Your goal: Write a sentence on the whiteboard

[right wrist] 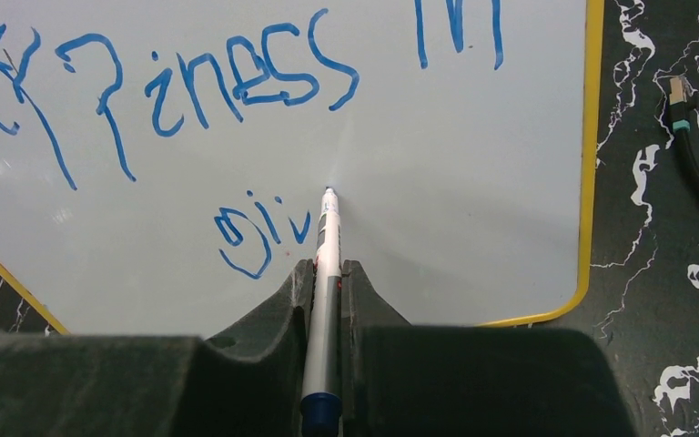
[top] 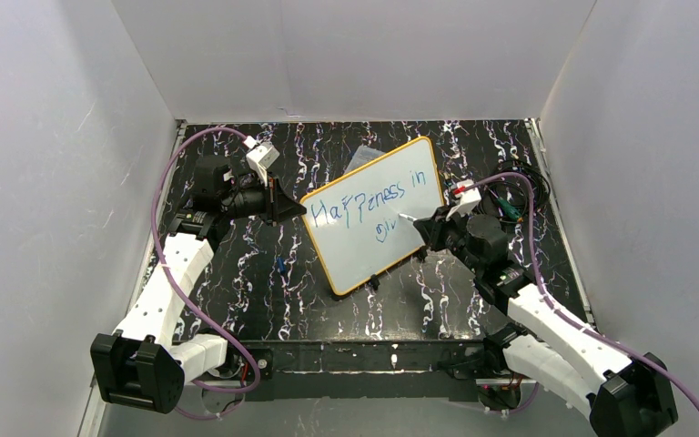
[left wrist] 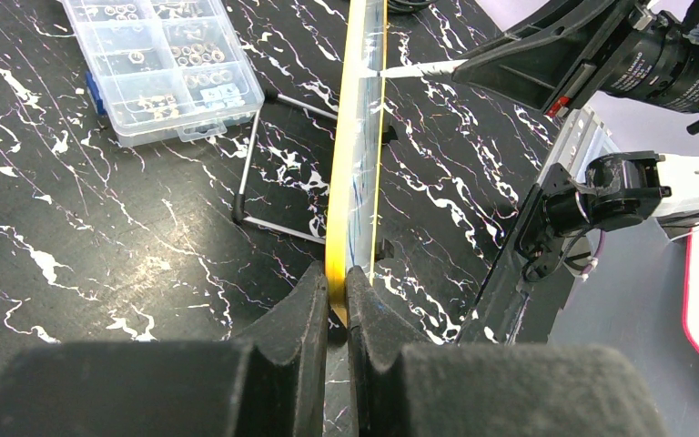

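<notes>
Blue lettering (right wrist: 237, 82) reads "Happiness in giv" on the whiteboard (top: 357, 257) propped on the black table (top: 237, 264), its edge pinched by the left gripper (left wrist: 337, 275), as the right gripper (right wrist: 328, 269), clamped on a marker (right wrist: 329, 232), needs light, even strokes to finish the word.

Plain white walls (top: 346, 55) are enclosing the table (top: 264, 300) on three sides. Its black, white-veined marble-pattern top is catching soft, even light, and pale metal rails (top: 566, 237) are running along its side edges.
</notes>
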Tool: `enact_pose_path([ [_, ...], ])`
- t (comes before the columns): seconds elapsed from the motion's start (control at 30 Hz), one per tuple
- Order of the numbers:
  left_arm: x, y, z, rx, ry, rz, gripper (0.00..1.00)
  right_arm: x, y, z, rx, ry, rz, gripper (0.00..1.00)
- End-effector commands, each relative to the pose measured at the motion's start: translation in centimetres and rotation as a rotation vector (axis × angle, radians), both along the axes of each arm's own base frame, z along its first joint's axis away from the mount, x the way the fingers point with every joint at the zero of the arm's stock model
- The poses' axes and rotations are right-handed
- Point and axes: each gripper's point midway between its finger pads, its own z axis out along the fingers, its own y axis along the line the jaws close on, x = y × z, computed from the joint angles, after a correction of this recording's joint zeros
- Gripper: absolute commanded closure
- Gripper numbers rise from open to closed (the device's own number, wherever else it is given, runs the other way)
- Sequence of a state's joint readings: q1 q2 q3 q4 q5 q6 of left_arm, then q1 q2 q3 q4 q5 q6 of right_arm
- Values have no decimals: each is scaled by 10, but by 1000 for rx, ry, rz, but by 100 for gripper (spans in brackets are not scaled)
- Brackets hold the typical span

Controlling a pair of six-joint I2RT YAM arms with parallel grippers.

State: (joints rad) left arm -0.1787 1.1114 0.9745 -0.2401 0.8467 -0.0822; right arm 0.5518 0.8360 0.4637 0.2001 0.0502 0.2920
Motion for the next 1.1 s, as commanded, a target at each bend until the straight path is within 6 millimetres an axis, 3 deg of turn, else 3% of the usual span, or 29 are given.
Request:
enact_pose_path([
  [0.0,-8,-4,7,-11,-45,-48,100,3,-4,1,-1,-18,-20,99],
  [0.23,-8,-4,8,-12,-46,-49,100,-7,-7,-17,-6,42,-20,99],
  [0.4,-8,-4,9,-13,-47,-50,100,-8,-8,-18,-6,50,-25,99],
  [0.53,-9,-4,9,-14,-47,-50,100,-7,-6,-6,10,21,-17,99],
  [0.73,-8,-4,9,-13,-46,-50,100,-4,-3,35,81,-73,-12,99],
  [1.07,-7,-5,8,-13,-44,-50,100,10,4,50,84,-127,-8,99],
])
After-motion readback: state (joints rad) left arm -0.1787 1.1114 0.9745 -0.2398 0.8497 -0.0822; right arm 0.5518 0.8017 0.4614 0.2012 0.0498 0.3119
